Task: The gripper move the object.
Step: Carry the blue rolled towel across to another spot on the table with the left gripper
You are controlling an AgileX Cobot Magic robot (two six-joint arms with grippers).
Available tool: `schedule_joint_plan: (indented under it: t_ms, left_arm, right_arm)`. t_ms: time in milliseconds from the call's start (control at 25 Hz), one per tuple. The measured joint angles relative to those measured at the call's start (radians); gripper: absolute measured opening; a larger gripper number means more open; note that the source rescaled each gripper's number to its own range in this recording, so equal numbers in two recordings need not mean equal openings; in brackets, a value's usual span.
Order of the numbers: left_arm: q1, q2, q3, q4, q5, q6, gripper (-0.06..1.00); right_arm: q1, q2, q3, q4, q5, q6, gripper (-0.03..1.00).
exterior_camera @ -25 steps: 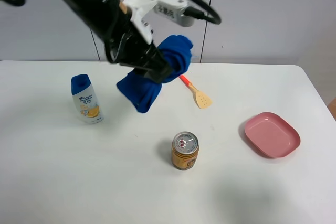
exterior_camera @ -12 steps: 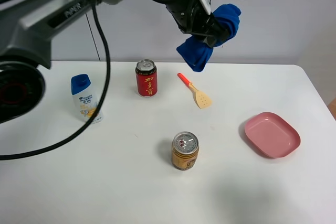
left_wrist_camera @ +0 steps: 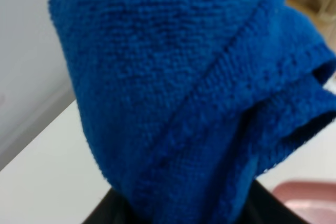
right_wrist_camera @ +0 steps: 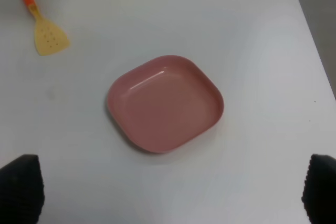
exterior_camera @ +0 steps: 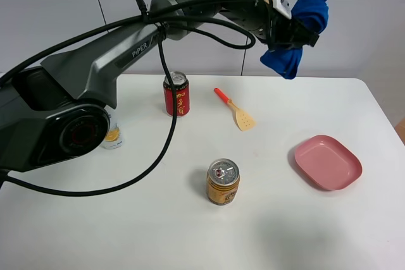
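The blue cloth (exterior_camera: 286, 62) hangs in the air at the upper right of the exterior high frame, pinched at its bunched middle by the left end effector (exterior_camera: 292, 35), whose dark jaws are closed tight around it. One lobe bulges above the grip and the other droops below. The cloth is well clear of the desk (exterior_camera: 95, 232), above its far edge and to the right of the spatula (exterior_camera: 235, 110). In the left wrist view the cloth (left_wrist_camera: 173, 93) fills nearly the whole frame, with a sliver of the pink plate (left_wrist_camera: 304, 200) at the lower right corner. The right end effector (right_wrist_camera: 170, 192) holds nothing. Its two dark fingertips (right_wrist_camera: 21, 187) sit at the bottom corners of its own view, spread wide, looking down on the plate (right_wrist_camera: 165, 103). This looks like the carry stage: the cloth is lifted and in transit, not yet set down. The task names no destination, but the plate (exterior_camera: 328, 161) at the right of the frame seems a likely one. The next move would be to bring the arm over the chosen spot, lower until the drooping lobe meets the surface, then open the jaws. The soft fabric may snag on a finger as they part.
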Motion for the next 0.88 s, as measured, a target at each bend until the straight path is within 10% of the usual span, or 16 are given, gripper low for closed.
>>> schedule_joint_plan:
  t_ms: [360,880]
  left_arm:
    - [-0.033,0.086,0.000,-0.227,-0.130,0.139,0.02]
    - [-0.036,0.220,0.000,-0.191,-0.076,0.190,0.02]
  right_arm:
    - [0.000,0.000,0.001,0.000,0.000,0.000,1.00]
    - [0.000,0.000,0.001,0.000,0.000,0.000,1.00]
